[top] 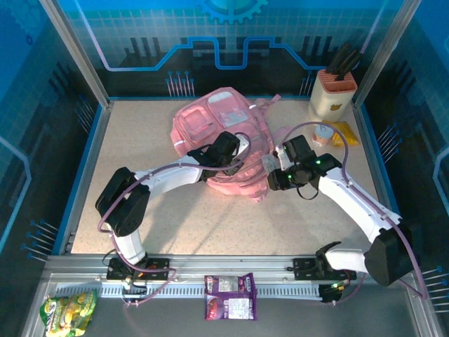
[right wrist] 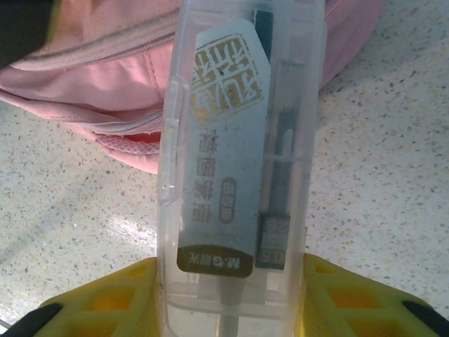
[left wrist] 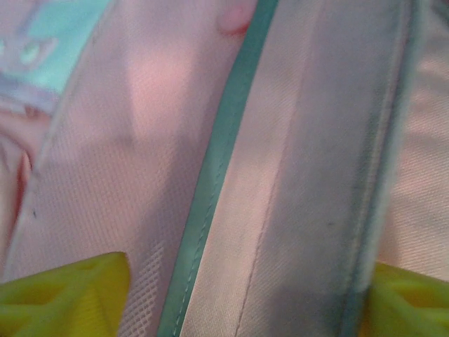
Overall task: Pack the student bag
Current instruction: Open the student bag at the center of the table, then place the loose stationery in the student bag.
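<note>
Our right hand [right wrist: 231, 298] clamps a clear stationery case [right wrist: 231, 140] beside the student bag [top: 224, 130], ready for packing; our left hand [left wrist: 238, 295] straddles its fabric, and we cannot tell if it grips.

Speckled table [top: 140, 133] bears student bag [top: 210, 119]; cream holder [top: 331, 98]; yellow packet [top: 345, 133].

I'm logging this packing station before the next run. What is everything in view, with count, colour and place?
student bag: one, pink, table centre-back
clear case: one, transparent, held at the bag's near-right edge
utensil holder: one, cream, back right corner
yellow packet: one, yellow, in front of the holder
small container: one, pale, beside the yellow packet
green packet: one, green-yellow, near ledge, left
purple packet: one, purple, near ledge, middle
left gripper: one, yellow fingers, over the bag's pink fabric
right gripper: one, yellow fingers, shut on the clear case
</note>
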Available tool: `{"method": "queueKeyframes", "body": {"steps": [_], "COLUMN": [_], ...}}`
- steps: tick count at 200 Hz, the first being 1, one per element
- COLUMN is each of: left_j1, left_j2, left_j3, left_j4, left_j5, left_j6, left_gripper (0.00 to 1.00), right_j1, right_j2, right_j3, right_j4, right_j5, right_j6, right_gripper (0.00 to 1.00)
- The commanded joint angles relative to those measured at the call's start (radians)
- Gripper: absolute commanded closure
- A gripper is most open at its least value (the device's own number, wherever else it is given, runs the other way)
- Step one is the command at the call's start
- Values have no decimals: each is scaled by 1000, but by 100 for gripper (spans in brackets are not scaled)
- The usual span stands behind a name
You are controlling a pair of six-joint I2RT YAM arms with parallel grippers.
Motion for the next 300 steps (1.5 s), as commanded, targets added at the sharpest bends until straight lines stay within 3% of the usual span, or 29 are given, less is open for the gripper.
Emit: {"method": "queueKeyframes", "body": {"steps": [1,44,83,128,152,181,207,231,249,279,300], "left_j1": [16,37,35,12,-2,-10,-26,-32,-32,-29,-27], "left_j2": [-20,-10,-14,-87,-102,-95,-84,-96,-117,-128,-140], "left_j3": [59,92,183,215,239,236,231,194,167,154,142], "left_j4": [32,6,-79,-106,-136,-99,-95,-57,-40,-55,-42], "left_j5": [-28,-14,56,136,117,183,177,173,156,145,152], "left_j6": [24,11,-119,-456,-585,-743,-878,-948,-970,-971,-974], "left_gripper": [34,62,100,100,100,100,100,100,100,100,100], "right_j1": [-12,-10,-6,-6,-9,-12,-22,-23,-26,-28,-34], "right_j2": [20,55,123,204,209,207,249,348,386,332,301], "right_j3": [-12,-7,43,148,161,202,241,301,296,206,154], "right_j4": [28,52,110,158,151,111,150,179,267,526,584], "right_j5": [-50,-76,-113,-102,-72,-26,-76,-128,-208,-410,-446], "right_j6": [11,23,65,109,108,94,114,137,184,272,318], "right_gripper": [58,59,59,60,60,60,58,56,46,38,39]}}
